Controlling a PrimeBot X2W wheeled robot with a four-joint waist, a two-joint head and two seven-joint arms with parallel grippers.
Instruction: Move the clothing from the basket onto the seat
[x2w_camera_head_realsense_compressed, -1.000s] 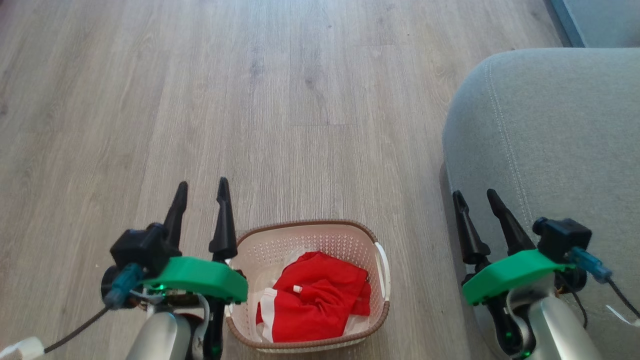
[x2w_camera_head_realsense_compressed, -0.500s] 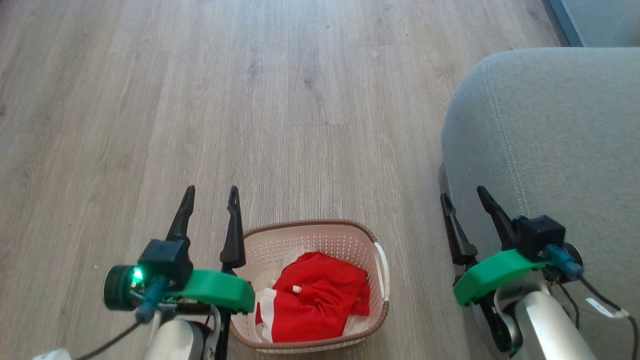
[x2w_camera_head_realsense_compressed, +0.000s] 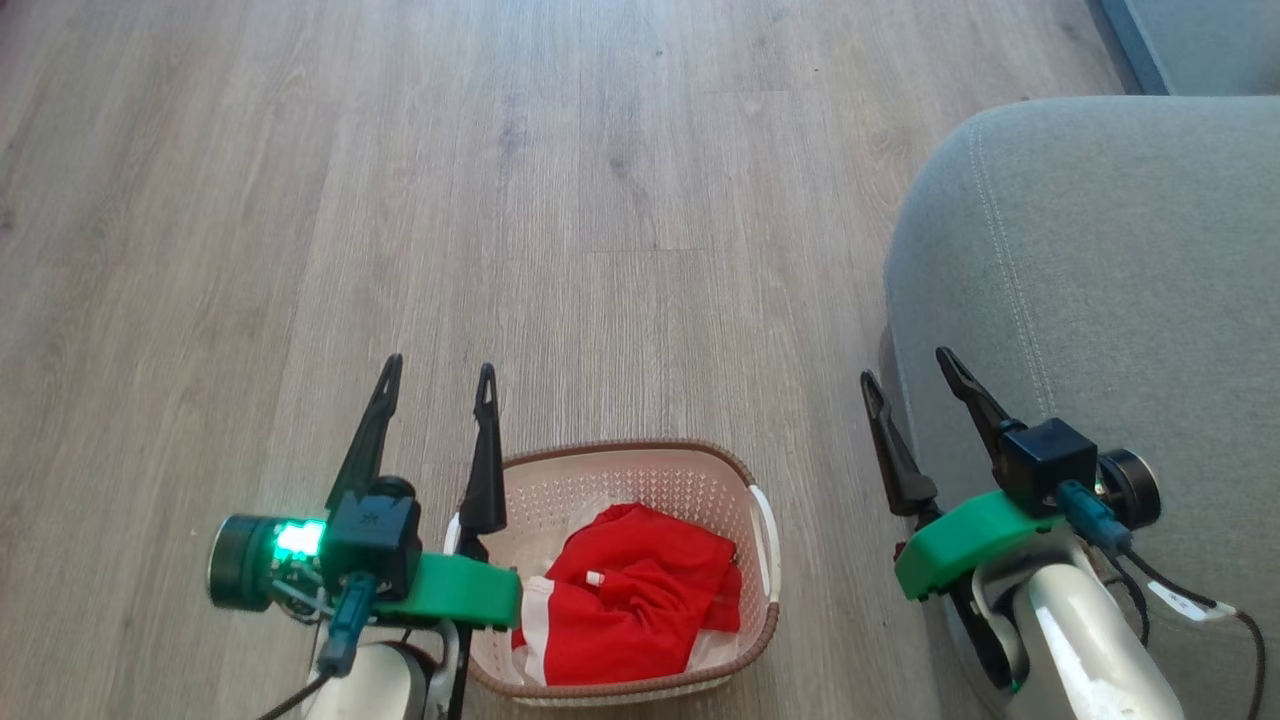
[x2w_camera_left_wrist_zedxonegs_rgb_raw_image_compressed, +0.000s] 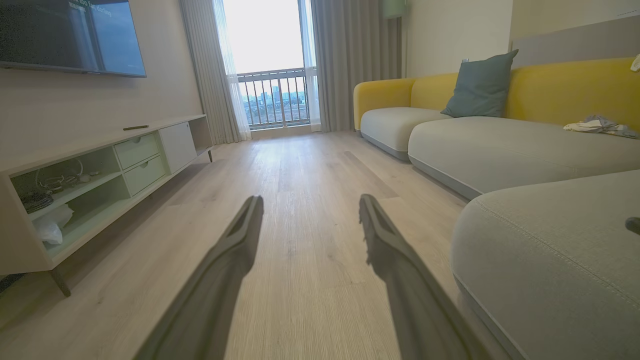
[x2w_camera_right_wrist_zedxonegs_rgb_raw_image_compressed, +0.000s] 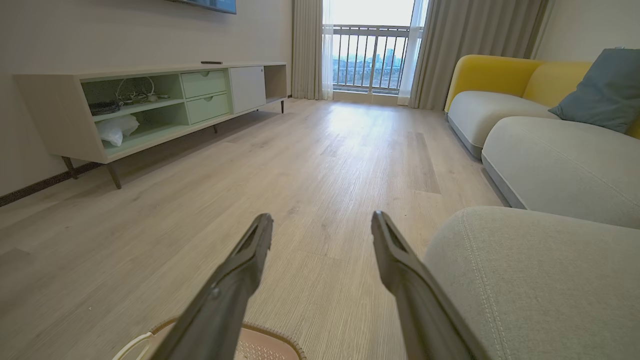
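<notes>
Pale wood flooring (x2w_camera_head_realsense_compressed: 640, 200) runs across the room ahead of me, with the job's things low in my head view. Furthest left is my left gripper (x2w_camera_head_realsense_compressed: 441, 363), both fingers spread wide with nothing between them, pointing out over bare flooring; from where I look, its inner finger crosses the left rim of the basket (x2w_camera_head_realsense_compressed: 620, 447). The basket stands on the flooring between my two arms. The clothing (x2w_camera_head_realsense_compressed: 630, 600) lies bunched inside it toward the near wall, a red heap with white trim that runs a little longer from the near left corner toward the right wall. From the left fingertips it lies to the right, back toward me and below. My right gripper (x2w_camera_head_realsense_compressed: 906, 365) is just as wide and empty, well apart from the basket, hovering at the rounded edge of the seat (x2w_camera_head_realsense_compressed: 1100, 250) on the far right. I judge the left arm the nearer one; it would need to swing inward and tip down.
</notes>
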